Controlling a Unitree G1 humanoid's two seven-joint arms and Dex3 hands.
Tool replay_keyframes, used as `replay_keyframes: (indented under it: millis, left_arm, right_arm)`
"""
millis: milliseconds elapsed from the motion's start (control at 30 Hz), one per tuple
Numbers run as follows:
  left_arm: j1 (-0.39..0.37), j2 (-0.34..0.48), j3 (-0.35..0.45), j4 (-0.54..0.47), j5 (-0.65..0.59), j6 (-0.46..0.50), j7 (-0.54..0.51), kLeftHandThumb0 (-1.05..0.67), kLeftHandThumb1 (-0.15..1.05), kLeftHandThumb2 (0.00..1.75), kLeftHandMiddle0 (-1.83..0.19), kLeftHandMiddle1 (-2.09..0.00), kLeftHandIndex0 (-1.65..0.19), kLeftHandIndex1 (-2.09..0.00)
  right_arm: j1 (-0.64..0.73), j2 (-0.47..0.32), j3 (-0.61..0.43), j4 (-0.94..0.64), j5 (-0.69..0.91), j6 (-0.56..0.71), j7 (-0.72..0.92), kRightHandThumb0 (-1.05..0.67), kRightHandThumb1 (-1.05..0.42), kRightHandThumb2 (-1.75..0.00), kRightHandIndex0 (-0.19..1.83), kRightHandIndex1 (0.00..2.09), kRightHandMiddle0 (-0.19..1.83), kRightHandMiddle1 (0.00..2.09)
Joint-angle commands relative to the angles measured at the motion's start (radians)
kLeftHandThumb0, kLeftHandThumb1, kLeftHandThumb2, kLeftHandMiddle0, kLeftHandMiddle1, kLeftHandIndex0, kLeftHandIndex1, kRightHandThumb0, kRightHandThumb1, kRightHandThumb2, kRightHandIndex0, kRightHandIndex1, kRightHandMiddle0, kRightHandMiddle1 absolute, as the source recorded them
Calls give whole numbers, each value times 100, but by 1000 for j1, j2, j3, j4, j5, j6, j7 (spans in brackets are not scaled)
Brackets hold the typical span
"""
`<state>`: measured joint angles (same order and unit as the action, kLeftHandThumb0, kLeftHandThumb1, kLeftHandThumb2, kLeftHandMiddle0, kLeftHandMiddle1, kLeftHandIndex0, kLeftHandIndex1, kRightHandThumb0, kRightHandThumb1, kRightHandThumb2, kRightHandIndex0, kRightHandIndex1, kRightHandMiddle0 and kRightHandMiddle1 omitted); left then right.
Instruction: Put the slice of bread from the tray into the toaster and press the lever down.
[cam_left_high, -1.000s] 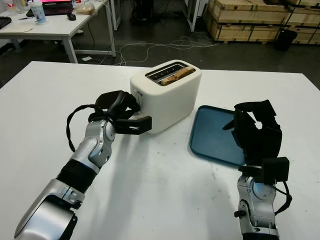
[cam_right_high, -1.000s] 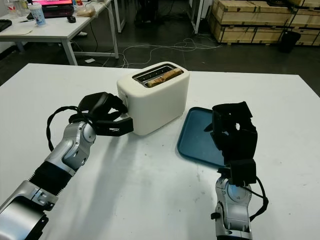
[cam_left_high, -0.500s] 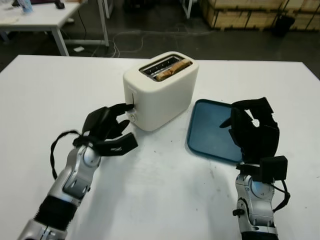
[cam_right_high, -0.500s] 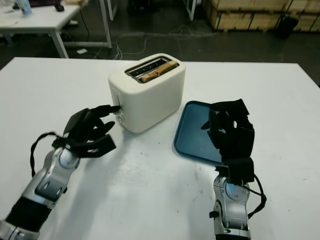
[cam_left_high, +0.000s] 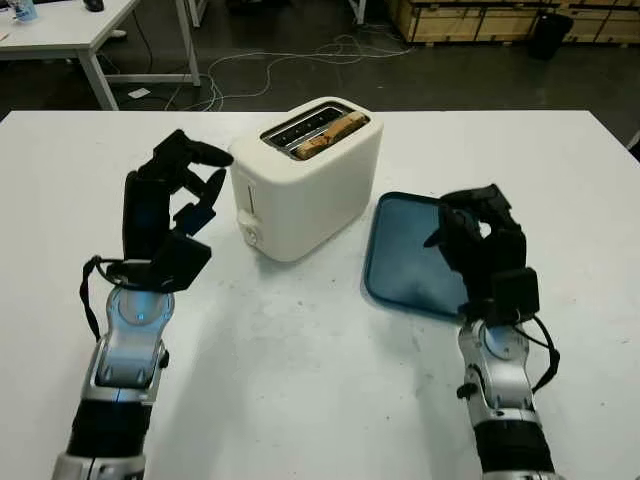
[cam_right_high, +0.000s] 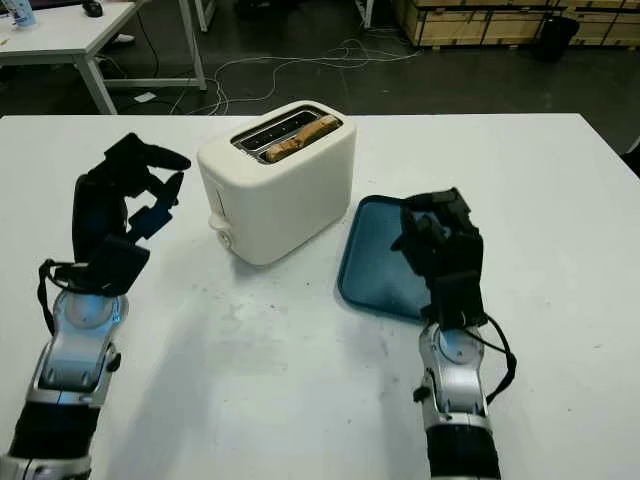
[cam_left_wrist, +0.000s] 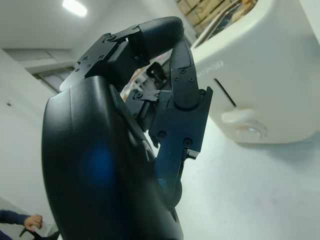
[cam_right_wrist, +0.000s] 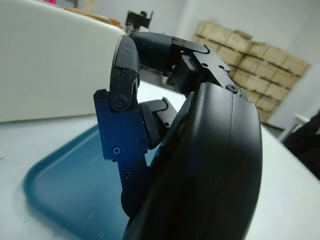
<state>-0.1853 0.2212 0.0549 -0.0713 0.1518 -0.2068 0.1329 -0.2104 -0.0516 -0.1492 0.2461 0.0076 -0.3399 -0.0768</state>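
Observation:
The white toaster (cam_left_high: 305, 178) stands mid-table with a slice of bread (cam_left_high: 331, 131) sunk in its near slot. Its lever (cam_left_wrist: 235, 117) sits low on the end face, just above the round knob (cam_left_wrist: 250, 133). My left hand (cam_left_high: 192, 178) is raised upright a short way left of the toaster, fingers curled, holding nothing and clear of the lever. The blue tray (cam_left_high: 400, 250) lies bare to the right of the toaster. My right hand (cam_left_high: 468, 215) hovers over the tray's right edge, fingers curled on nothing.
The white table (cam_left_high: 300, 380) stretches wide in front of the toaster and to both sides. Beyond its far edge are a dark floor with cables (cam_left_high: 330, 50), another white table (cam_left_high: 70, 20) and wooden crates (cam_left_high: 480, 15).
My left hand has drawn back from the toaster's lever end and lifted upright to the toaster's left. The right hand has stayed over the tray. The head view has shifted slightly.

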Motion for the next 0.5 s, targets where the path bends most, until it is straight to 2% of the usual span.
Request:
replay_keyframes:
  millis: [0,133,267,367,467]
  left_arm:
    - [42,-18,15,-36,-15,-5,-2,-40,92,28,-61,-140,-67,-87]
    - [106,-71,22,-62,1,-16,36,-42,92,29,-62,-150,-68,-94]
    - [145,-123,14,-55,23,-15,76,-45,92,33,-62,-164,-63,-117]
    - [156,-159,-5,-35,21,-18,85,-45,92,34,-62,-168,-61,-123]
    - [142,-178,-20,-1,34,-39,94,-46,92,37,-62,-174,-54,-139]
  right_arm:
    - [-38,-19,-13,34,-13,-41,-16,-49,-92,-31,80,159,73,124]
    - [-69,-36,-30,43,-2,-34,-20,-50,-92,-27,80,145,80,99]
    - [-81,-43,-38,32,-4,-15,-24,-50,-92,-23,86,128,95,67]
    - [-84,-42,-38,31,-10,-14,-30,-49,-92,-21,87,124,100,58]
    - [-81,-41,-31,27,-28,-15,-42,-49,-92,-21,89,121,104,52]
